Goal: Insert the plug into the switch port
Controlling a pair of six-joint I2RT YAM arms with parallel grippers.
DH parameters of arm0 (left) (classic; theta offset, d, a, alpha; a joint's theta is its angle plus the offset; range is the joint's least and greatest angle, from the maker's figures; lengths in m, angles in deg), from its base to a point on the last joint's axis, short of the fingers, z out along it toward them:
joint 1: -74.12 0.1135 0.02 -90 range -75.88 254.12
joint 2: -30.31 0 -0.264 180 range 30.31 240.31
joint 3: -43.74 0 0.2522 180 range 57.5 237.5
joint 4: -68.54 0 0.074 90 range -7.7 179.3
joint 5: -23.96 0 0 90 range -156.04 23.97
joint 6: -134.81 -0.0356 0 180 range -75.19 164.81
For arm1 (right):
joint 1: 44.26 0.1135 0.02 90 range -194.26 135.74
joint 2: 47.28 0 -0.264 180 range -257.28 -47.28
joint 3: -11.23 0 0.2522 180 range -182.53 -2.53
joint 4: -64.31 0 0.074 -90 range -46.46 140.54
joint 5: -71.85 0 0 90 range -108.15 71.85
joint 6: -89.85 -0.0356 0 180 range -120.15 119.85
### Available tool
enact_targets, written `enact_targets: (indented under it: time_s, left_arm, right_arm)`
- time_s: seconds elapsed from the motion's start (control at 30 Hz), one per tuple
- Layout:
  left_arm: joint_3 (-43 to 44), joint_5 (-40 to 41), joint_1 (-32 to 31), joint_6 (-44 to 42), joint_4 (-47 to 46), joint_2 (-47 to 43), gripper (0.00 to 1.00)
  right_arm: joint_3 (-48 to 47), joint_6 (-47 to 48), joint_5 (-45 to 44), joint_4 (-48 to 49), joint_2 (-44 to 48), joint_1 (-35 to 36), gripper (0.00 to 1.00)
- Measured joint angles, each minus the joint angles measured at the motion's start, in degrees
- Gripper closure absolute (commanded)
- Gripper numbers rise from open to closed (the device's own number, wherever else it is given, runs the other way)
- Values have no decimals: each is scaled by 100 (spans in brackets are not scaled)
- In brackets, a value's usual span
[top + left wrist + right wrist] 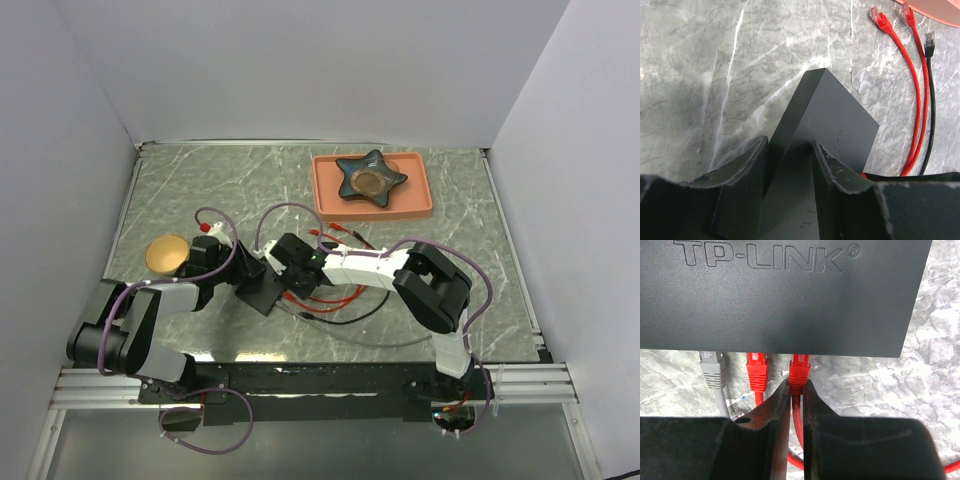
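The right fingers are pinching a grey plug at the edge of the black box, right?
Not quite. The right fingers are pinching the red plug at the edge of the black box, not a grey one. The right wrist view shows it; the grey plug sits further left, untouched.

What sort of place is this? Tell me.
Probably a robot lab test cell: white panel walls enclose a marbled tabletop; a left arm and right arm, bolted at its near edge, work a network switch.
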Motion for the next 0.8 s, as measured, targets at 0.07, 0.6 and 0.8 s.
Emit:
enact_targets:
  time_s: [0.07,0.6,0.8]
  left_arm:
    - [26,13,0,-4,107,-44,50]
    - [9,212,-59,334,1255,-970,17]
    - [-26,586,-90,402,2033,-1685,13]
  right_arm:
    - [0,-9,-11,-4,0,0,100]
    - [81,-365,125,675,11,74,56]
    - [175,-597,-157,765,96,118,22]
